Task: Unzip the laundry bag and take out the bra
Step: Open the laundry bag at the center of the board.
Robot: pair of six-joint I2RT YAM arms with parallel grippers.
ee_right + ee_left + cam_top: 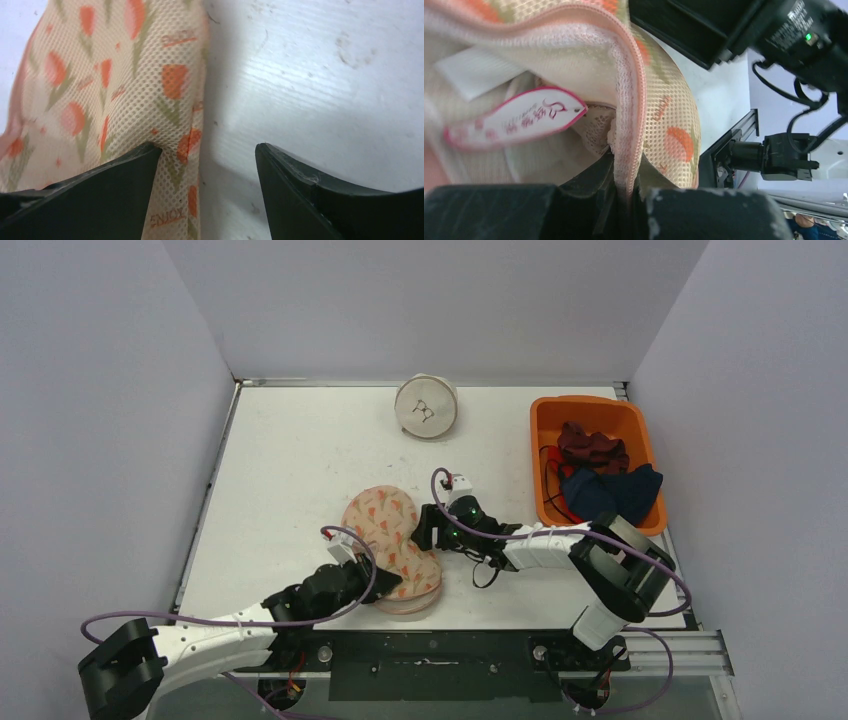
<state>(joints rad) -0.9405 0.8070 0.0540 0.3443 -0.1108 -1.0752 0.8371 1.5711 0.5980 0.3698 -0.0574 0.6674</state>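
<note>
Left gripper (387, 585) is clamped on the lower rim of the laundry bag (385, 525), low centre in the top view; the right gripper (428, 528) is placed at its right edge. Left wrist: its pink seam is pinched. Right wrist: jaws are spread across mesh and table (325, 75).

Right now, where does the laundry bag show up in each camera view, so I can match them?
Top external: the laundry bag lies low centre, near the front edge of the table.
Left wrist: the bag fills the left and centre, with its pink zipper edge running down to the bottom.
Right wrist: its tulip-print mesh covers the left half.
Shared landmark: the white table, which lies right of the bag in both wrist views.
</note>
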